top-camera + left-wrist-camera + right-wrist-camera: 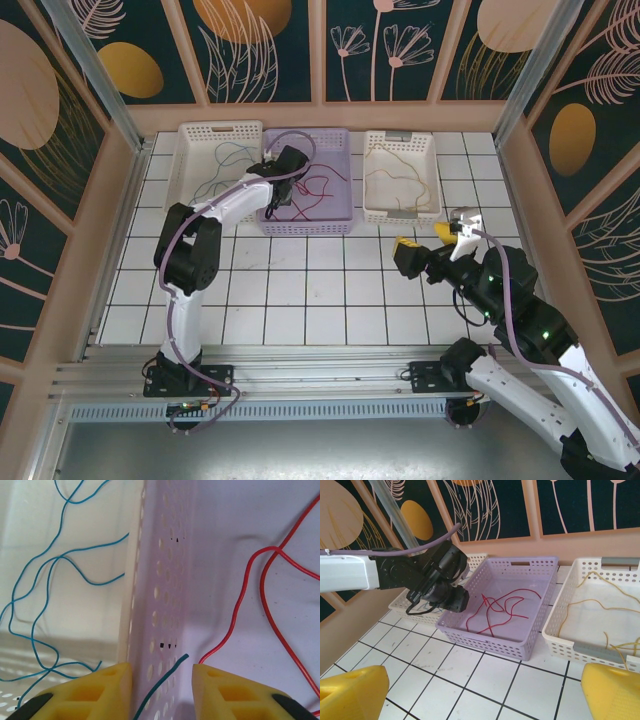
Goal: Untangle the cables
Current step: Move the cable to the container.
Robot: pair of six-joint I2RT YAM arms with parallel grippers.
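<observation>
Left pincer point(161, 669) half-open over the lilac basket wall point(160, 580), a stray blue cable point(170, 676) loose between its pads. I reckon it belongs with the blue cables point(60, 557) to its left, while the red cables point(264, 595) lie to its right. Right pincer point(485, 680) wide and empty, tan cables point(607, 577) ahead-right of it.

Looking around, I can't read any lettering, label, brand name, number or sign on anything from here.

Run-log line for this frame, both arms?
left gripper: open at lilac basket wall, blue cable end between jaws, ungripped | right gripper: open, empty, over table | red cables: in lilac basket
</observation>
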